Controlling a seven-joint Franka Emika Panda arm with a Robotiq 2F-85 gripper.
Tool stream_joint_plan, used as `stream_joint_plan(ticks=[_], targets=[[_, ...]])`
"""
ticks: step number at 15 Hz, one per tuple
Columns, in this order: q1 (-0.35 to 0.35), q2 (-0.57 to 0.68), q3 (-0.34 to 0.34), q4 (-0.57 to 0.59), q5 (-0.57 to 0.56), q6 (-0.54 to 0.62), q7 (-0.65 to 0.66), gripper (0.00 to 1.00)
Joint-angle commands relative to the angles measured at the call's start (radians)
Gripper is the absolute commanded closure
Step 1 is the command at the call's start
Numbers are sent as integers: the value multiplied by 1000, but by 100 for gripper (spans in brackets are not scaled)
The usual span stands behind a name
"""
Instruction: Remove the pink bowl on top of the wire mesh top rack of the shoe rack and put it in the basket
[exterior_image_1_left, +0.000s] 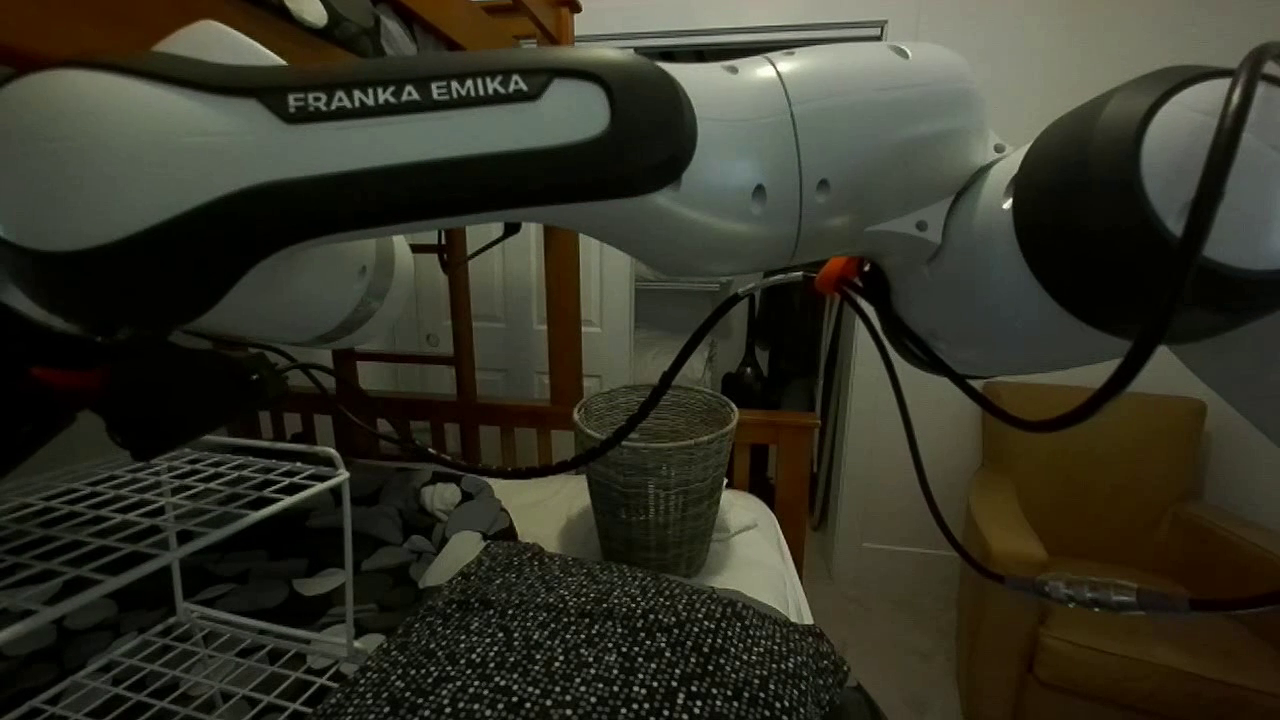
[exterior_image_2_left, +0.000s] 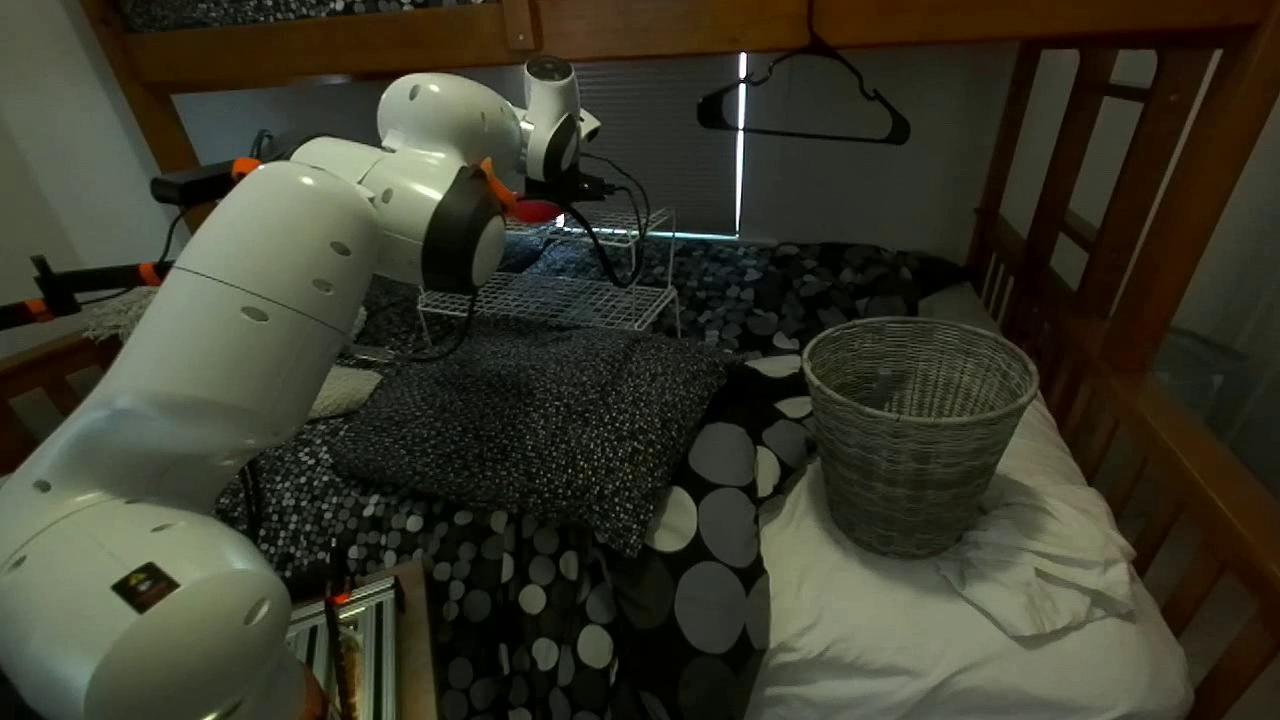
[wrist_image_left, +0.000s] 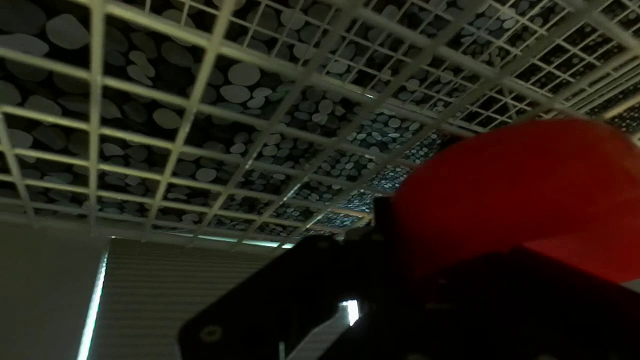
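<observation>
Found fingers (wrist_image_left: 370, 250) clamped on a red rounded bowl (wrist_image_left: 525, 190), in wrist view. Noted bowl near the top of a white wire-mesh rack (wrist_image_left: 96, 75); cannot tell whether touching. Observed a black-and-white speckled fabric cushion (exterior_image_1_left: 600, 640) just beside rack. Located a round grey woven basket (exterior_image_1_left: 660, 510) upright on a white sheet (exterior_image_1_left: 757, 555), well apart from bowl. Beyond basket, recorded a brown wooden rail (exterior_image_1_left: 785, 428).

In an exterior view, the basket (exterior_image_2_left: 915, 480) stands right of the rack (exterior_image_2_left: 570, 297); 1 cushion (exterior_image_2_left: 540, 420) lies before the rack, the bowl (exterior_image_2_left: 535, 211) near its top.
</observation>
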Motion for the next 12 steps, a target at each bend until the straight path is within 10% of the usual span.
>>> stream_joint_plan(ticks=[1, 10, 11, 12], targets=[[33, -108, -116, -107, -77, 50, 189, 98], [324, -471, -567, -488, -304, 94, 815, 98], [237, -357, -459, -331, -237, 85, 683, 93], [276, -390, -508, -370, -263, 84, 738, 93]])
